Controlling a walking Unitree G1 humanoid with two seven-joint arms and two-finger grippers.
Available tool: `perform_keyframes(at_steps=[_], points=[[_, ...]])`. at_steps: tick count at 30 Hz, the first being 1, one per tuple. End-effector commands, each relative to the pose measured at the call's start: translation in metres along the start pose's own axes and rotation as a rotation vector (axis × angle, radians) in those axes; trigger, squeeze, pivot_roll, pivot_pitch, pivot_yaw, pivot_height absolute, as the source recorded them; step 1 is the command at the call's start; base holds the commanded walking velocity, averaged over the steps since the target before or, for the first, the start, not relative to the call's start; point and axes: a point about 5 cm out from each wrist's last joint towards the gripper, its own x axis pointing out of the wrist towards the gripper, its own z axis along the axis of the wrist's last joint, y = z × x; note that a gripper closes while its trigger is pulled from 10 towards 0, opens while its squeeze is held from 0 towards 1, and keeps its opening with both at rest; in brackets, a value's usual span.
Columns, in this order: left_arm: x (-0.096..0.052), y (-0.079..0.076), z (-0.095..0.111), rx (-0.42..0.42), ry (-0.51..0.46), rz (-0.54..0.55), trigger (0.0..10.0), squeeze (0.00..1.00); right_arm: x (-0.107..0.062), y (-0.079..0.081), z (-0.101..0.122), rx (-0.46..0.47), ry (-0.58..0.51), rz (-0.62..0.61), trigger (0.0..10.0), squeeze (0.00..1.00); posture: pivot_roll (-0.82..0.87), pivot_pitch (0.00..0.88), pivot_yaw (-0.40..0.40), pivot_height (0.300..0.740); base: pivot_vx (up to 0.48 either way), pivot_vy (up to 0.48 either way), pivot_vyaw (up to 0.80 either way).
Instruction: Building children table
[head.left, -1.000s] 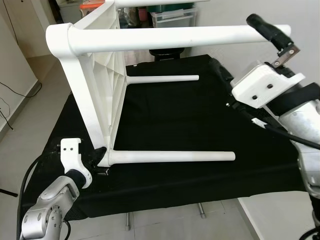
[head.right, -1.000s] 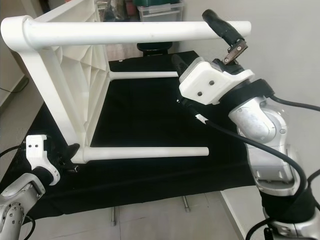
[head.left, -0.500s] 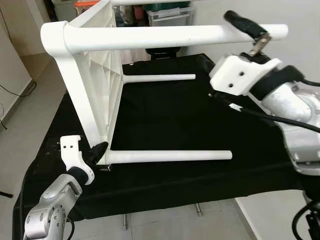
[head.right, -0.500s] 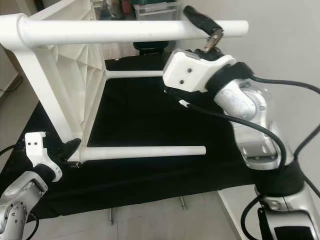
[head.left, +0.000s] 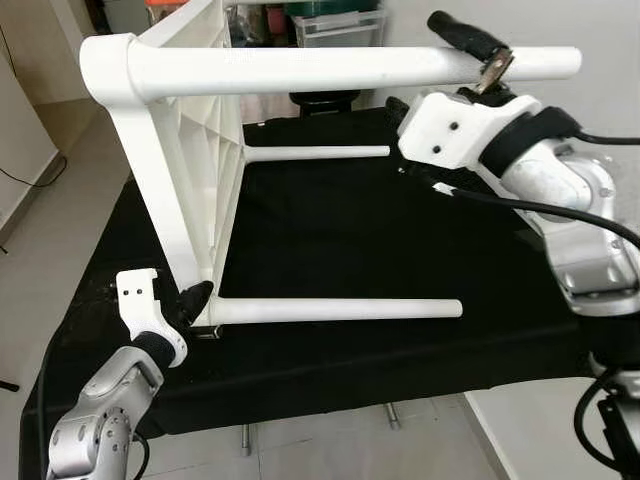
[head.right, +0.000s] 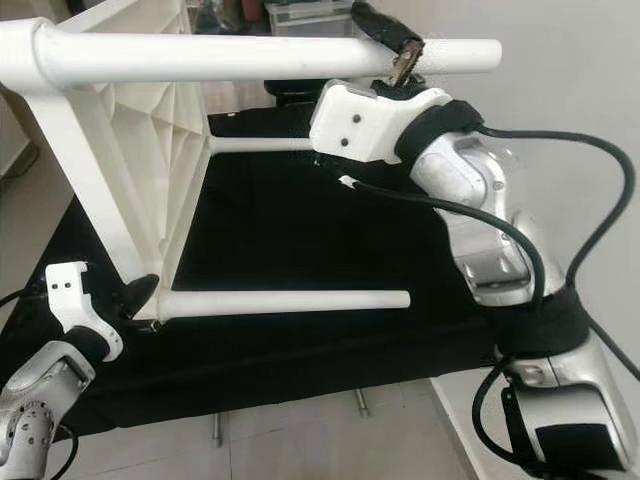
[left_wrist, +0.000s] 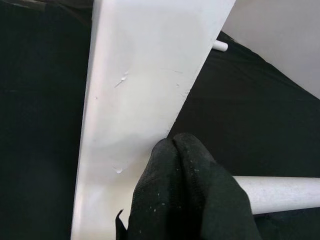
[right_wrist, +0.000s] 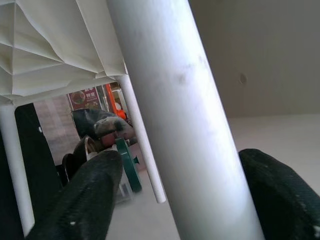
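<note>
Nearest the camera, the left claw (head.left: 197, 297) is seen at the lower near corner of the white children's table (head.left: 190, 150), which lies on its side on the black-draped counter (head.left: 330, 230). Its two black fingers (left_wrist: 185, 190) are pressed together, tips against the flat outer face of the tabletop just beside the root of the lower near leg (head.left: 335, 310); nothing is clamped between them, so the contact is judged a brace rather than a grasp. That leg lies along the cloth, seated in its corner socket. Further back, a second lower leg (head.left: 320, 153) is likewise seated and reaches out over the counter. Higher up, the upper near leg (head.left: 350, 68) runs level from its corner socket. Near its free end the right claw (head.left: 472, 48) is found, its fingers (right_wrist: 82, 195) spread wide with the leg passing between them, close around it but not visibly squeezing it. Three legs are thus recorded as fitted; a thin fourth one (right_wrist: 140, 140) appears behind, its socket hidden. Assembly is judged nearly complete: remaining are a check of the leg seating and setting the table upright. Storage boxes (head.left: 340, 25) stand beyond.
</note>
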Motion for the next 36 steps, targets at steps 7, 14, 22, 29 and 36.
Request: perform_keyframes(at_steps=[7, 14, 22, 29, 36], points=[[0.0, 0.012, -0.002, 0.001, -0.004, 0.086, 10.0, 0.0, 0.002, 0.001, 0.0, -0.02, 0.002, 0.026, 0.0, 0.0, -0.12, 0.053, -0.043, 0.74, 0.0, 0.0, 0.0], [0.006, 0.019, -0.009, -0.037, -0.022, 0.105, 10.0, 0.0, 0.001, 0.001, -0.002, -0.005, 0.004, 0.035, 0.0, 0.0, -0.14, 0.056, -0.069, 0.74, 0.0, 0.0, 0.0], [0.019, 0.013, -0.015, -0.063, -0.015, 0.014, 10.0, 0.0, 0.003, -0.002, 0.004, 0.015, -0.026, 0.039, 0.0, 0.0, -0.16, 0.073, -0.079, 0.74, 0.0, 0.0, 0.0], [0.032, -0.003, -0.008, -0.027, -0.033, -0.129, 10.0, 0.0, 0.001, -0.002, 0.008, 0.027, -0.041, 0.059, 0.0, 0.0, -0.17, 0.106, -0.078, 0.74, 0.0, 0.0, 0.0], [0.051, 0.005, 0.009, 0.07, -0.056, -0.085, 10.0, 0.0, 0.0, 0.003, 0.013, 0.053, -0.049, 0.081, 0.0, 0.0, -0.17, 0.135, -0.062, 0.74, 0.0, 0.0, 0.0]])
